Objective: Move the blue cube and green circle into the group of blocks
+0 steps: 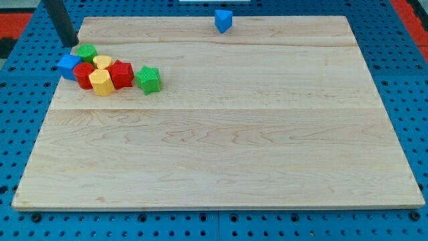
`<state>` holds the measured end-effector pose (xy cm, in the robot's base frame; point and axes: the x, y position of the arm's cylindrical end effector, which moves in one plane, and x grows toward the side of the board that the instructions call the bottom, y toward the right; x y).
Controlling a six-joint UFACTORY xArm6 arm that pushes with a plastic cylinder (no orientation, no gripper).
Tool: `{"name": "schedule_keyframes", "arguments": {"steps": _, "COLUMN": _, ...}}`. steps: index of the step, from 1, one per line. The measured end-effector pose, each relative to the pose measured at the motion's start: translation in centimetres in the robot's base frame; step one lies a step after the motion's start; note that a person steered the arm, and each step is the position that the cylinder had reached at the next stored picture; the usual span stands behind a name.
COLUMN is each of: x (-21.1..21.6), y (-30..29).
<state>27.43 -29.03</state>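
Observation:
My tip [69, 43] is at the view's top left, just off the wooden board's left edge, a little above and left of the green circle [87, 53]. The blue cube [67, 67] sits at the left end of a cluster, touching the green circle and a red block [83, 75]. The cluster also holds a yellow round block [102, 63], a yellow hexagon block [101, 83], a red block [122, 73] and a green star [148, 79] on its right side. My tip touches no block.
A blue triangular block [223, 20] stands alone at the board's top edge, near the middle. The wooden board [221, 147] lies on a blue perforated table [408, 80].

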Motion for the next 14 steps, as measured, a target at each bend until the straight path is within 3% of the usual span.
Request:
{"name": "schedule_keyframes", "arguments": {"steps": 2, "x": 0.4, "y": 0.0}}
{"name": "schedule_keyframes", "arguments": {"steps": 5, "x": 4.7, "y": -0.4}}
{"name": "schedule_keyframes", "arguments": {"steps": 8, "x": 5.3, "y": -1.4}}
{"name": "schedule_keyframes", "arguments": {"steps": 12, "x": 6.7, "y": 1.9}}
{"name": "schedule_keyframes", "arguments": {"steps": 13, "x": 4.8, "y": -1.4}}
{"name": "schedule_keyframes", "arguments": {"steps": 14, "x": 1.3, "y": -0.2}}
